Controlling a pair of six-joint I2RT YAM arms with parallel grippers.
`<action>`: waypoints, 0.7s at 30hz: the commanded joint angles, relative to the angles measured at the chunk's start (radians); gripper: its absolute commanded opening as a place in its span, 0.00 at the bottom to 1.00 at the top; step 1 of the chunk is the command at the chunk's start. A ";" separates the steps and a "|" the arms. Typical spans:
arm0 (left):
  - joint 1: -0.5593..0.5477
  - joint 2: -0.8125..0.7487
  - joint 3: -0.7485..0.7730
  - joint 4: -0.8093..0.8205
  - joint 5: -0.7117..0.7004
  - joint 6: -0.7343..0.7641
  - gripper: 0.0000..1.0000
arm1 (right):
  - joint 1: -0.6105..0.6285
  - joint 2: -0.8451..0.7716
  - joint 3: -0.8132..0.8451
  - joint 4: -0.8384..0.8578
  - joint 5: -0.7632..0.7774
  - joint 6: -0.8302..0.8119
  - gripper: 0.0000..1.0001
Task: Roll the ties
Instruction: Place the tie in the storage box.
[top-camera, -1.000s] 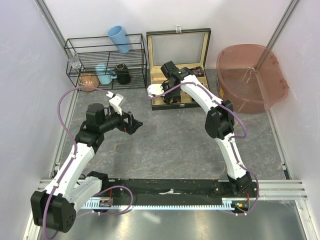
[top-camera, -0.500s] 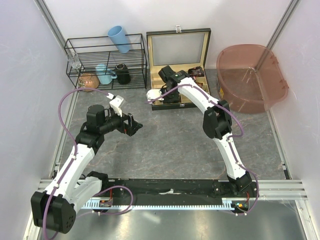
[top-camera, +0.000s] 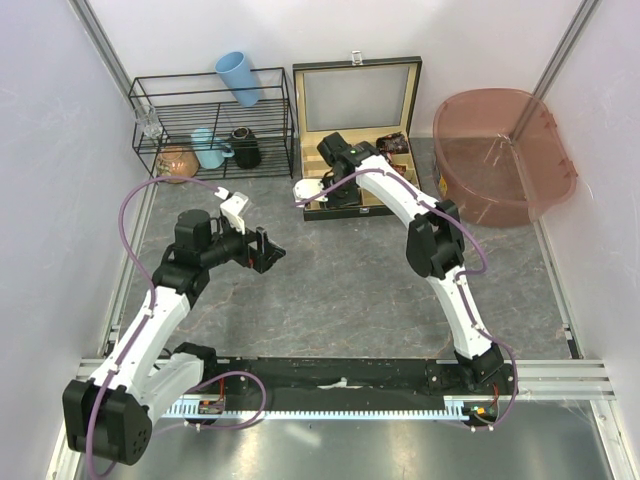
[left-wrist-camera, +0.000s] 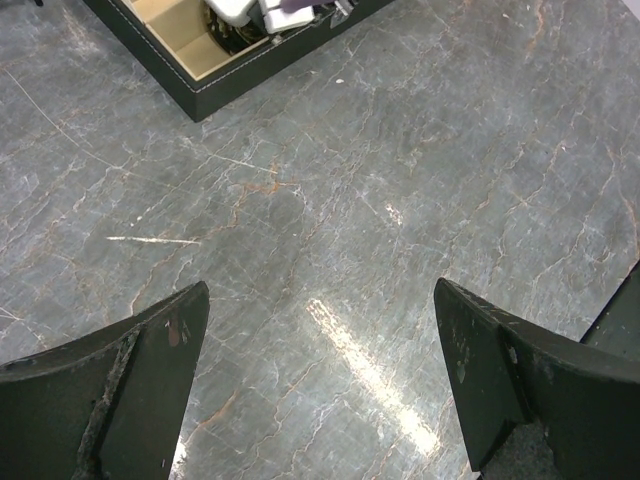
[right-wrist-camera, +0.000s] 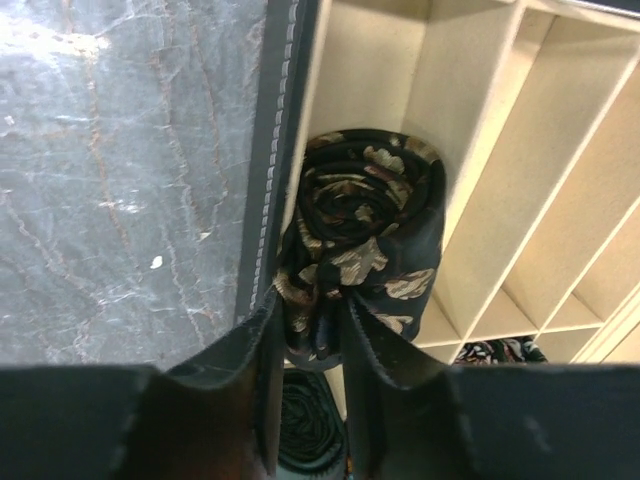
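A rolled tie (right-wrist-camera: 365, 230), dark with tan prints, stands on end in the left-most compartment of the open black box (right-wrist-camera: 285, 150). My right gripper (right-wrist-camera: 310, 305) reaches into that compartment. Its jaws are parted a little, and the coil's lower edge sits loosely between them. A plain dark coiled tie (right-wrist-camera: 310, 430) lies in the next compartment to the right, and part of another printed tie (right-wrist-camera: 500, 350) shows at the lower right. From above, the right gripper (top-camera: 340, 185) hangs over the box (top-camera: 360, 105). My left gripper (top-camera: 268, 250) hovers wide open over bare table (left-wrist-camera: 320, 200), holding nothing.
The box lid stands upright behind the compartments. A black wire rack (top-camera: 210, 120) at the back left holds blue cups and a black mug (top-camera: 245, 148). A pink translucent tub (top-camera: 500, 155) sits at the back right. White walls close in both sides.
The right gripper's jaws have parted from a tight pinch on the rolled tie. The right wrist shifted slightly downward. The left arm has barely moved.
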 joint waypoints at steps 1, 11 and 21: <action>0.006 0.021 0.033 0.010 0.010 0.017 0.99 | -0.003 -0.053 -0.061 0.021 -0.053 0.022 0.39; 0.006 0.107 0.116 0.009 -0.005 0.057 0.99 | -0.005 -0.199 -0.087 0.064 -0.091 0.091 0.72; 0.006 0.234 0.295 -0.097 -0.085 0.143 0.99 | -0.060 -0.377 -0.116 0.259 -0.158 0.353 0.98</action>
